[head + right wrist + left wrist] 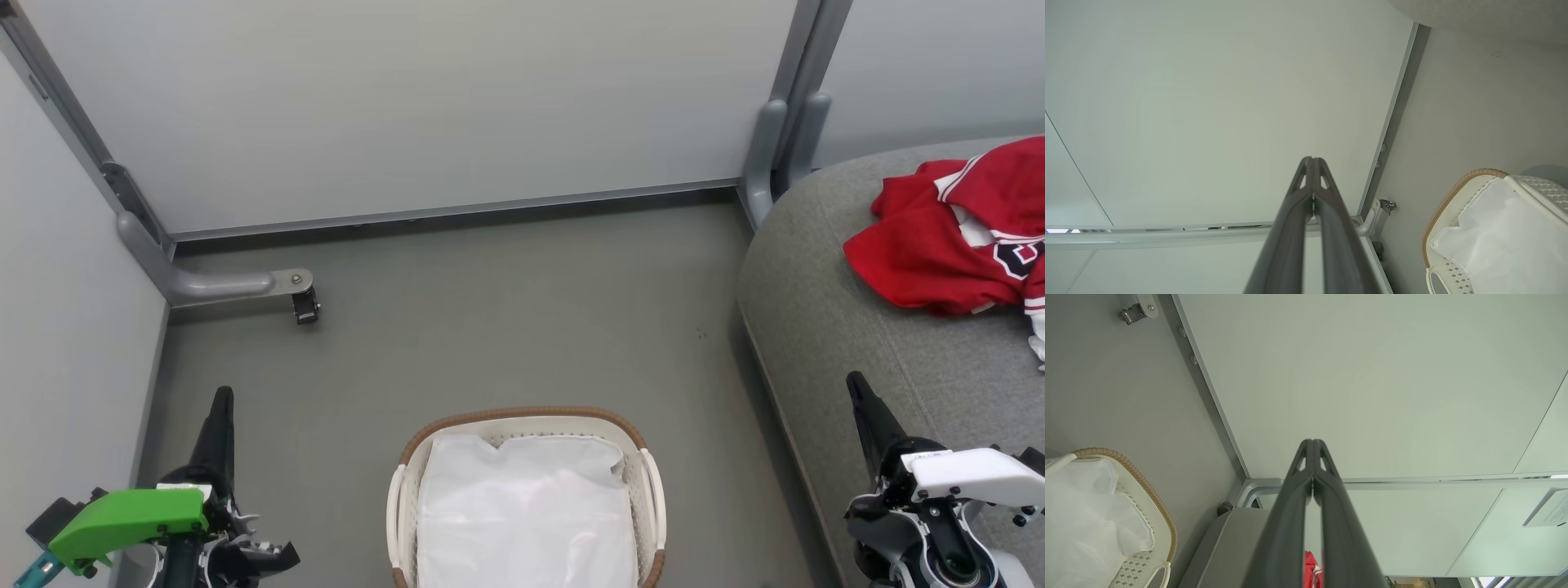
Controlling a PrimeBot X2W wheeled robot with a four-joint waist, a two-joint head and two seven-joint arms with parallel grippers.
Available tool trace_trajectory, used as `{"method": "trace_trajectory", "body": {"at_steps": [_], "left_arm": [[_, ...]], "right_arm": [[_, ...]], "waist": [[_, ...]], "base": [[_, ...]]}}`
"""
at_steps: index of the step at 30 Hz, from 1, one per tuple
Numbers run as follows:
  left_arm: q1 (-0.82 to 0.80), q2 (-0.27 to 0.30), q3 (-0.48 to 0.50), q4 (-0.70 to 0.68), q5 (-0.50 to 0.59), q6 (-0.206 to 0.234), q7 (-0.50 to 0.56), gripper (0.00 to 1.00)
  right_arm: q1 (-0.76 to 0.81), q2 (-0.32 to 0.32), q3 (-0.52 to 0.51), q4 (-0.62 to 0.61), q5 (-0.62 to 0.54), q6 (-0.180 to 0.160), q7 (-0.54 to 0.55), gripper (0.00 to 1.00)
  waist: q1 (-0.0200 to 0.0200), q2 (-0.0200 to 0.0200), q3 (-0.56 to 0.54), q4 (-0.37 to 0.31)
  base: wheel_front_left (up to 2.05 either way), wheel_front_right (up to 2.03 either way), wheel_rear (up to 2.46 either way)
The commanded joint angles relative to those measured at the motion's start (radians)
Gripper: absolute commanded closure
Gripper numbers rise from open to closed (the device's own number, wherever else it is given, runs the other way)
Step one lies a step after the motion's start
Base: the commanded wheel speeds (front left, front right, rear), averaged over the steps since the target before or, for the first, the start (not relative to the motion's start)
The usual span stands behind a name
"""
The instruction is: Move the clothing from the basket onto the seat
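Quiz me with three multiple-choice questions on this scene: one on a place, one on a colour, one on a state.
1. Where is the clothing? A inside the basket; B on the seat; C held up in the air.
2. What colour is the sheet in the basket? A white; B blue; C red.
3. How do the left tool and the right tool stand? A both open; B one gripping clothing; C both shut.

1 B: it lies on the cushion.
2 A: plain white.
3 C: the fingers meet, holding nothing.
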Motion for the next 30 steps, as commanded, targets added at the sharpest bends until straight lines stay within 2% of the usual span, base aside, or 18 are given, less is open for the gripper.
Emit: {"method": "trace_trajectory", "body": {"at_steps": [1,8,30], "left_arm": [[-0.018,0.001,0.008,-0.006,-0.019,-0.008,0.005,1.0],[-0.022,0.0,0.015,-0.007,-0.058,-0.009,0.018,1.0],[-0.02,0.0,0.014,-0.006,-0.057,-0.009,0.018,1.0]], "right_arm": [[-0.013,-0.006,-0.004,-0.005,0.021,0.0,0.007,1.0],[-0.014,-0.007,-0.007,-0.007,0.066,0.0,0.02,1.0],[-0.013,-0.006,-0.007,-0.007,0.065,0.0,0.019,1.0]], "waist": [[0.0,0.0,0.0,-0.001],[0.0,0.0,0.0,-0.005],[0.0,0.0,0.0,-0.005]], "base": [[0.0,0.0,0.0],[0.0,0.0,0.0],[0.0,0.0,0.0]]}}
